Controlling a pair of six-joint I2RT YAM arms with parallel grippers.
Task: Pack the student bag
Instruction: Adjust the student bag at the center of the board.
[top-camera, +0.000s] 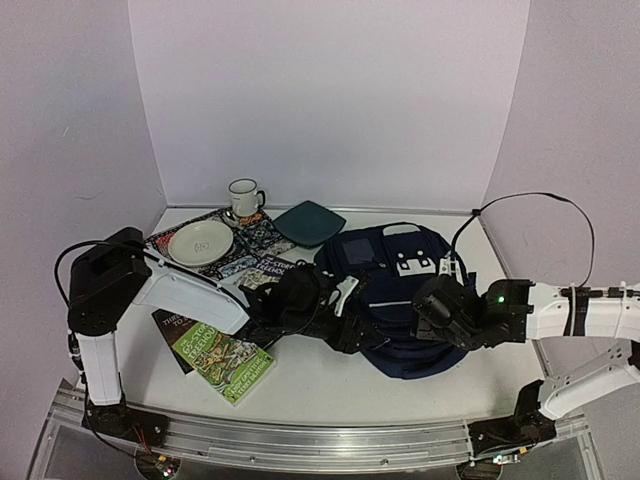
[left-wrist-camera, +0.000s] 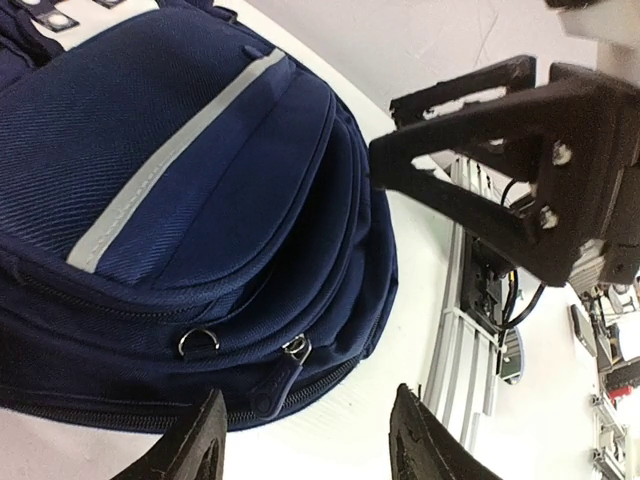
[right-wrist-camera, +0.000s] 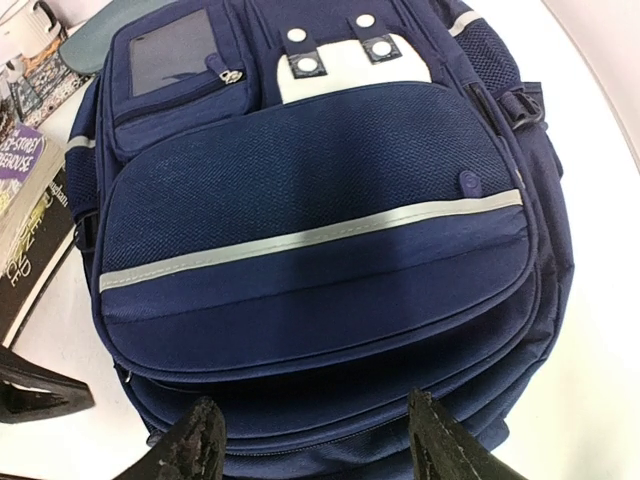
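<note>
Navy fabric fills the middle of the top view: the bag (top-camera: 400, 290) lies flat on the white table (top-camera: 320, 390), a little toward 3 o'clock of its centre, front pockets up. The left claw (top-camera: 365, 332) meets the bag's edge at 9 o'clock, and the right claw (top-camera: 428, 322) sits over its 3 o'clock part. From up here we cannot tell how wide either one stands. At 10 o'clock of the bag a teal plate (top-camera: 310, 222) lies just beside it. Further toward 9 o'clock we see a cream plate (top-camera: 200, 242) on a patterned mat (top-camera: 255, 232), with a white mug (top-camera: 244, 198) at the mat's 12 o'clock. A green book (top-camera: 225, 358) lies at the bag's 8 o'clock, under the left arm.

On the left wrist we look along the bag's side, its pale stripe (left-wrist-camera: 170, 170) running from 7 toward 1 o'clock. Our own fingers (left-wrist-camera: 200, 445) stand wide apart at 6 o'clock and grip nothing. A zip pull (left-wrist-camera: 280, 378) hangs just above the gap. The right claw shows at 2 o'clock, its jaws parted, close to the bag's rim.

On the right wrist the bag fills the frame, with the white snap patch (right-wrist-camera: 340, 60) at 12 o'clock and the stripe across the middle. The fingers (right-wrist-camera: 440, 445) stand wide over the bag's near edge, holding nothing. Books (right-wrist-camera: 30, 200) lie at 9 o'clock.
</note>
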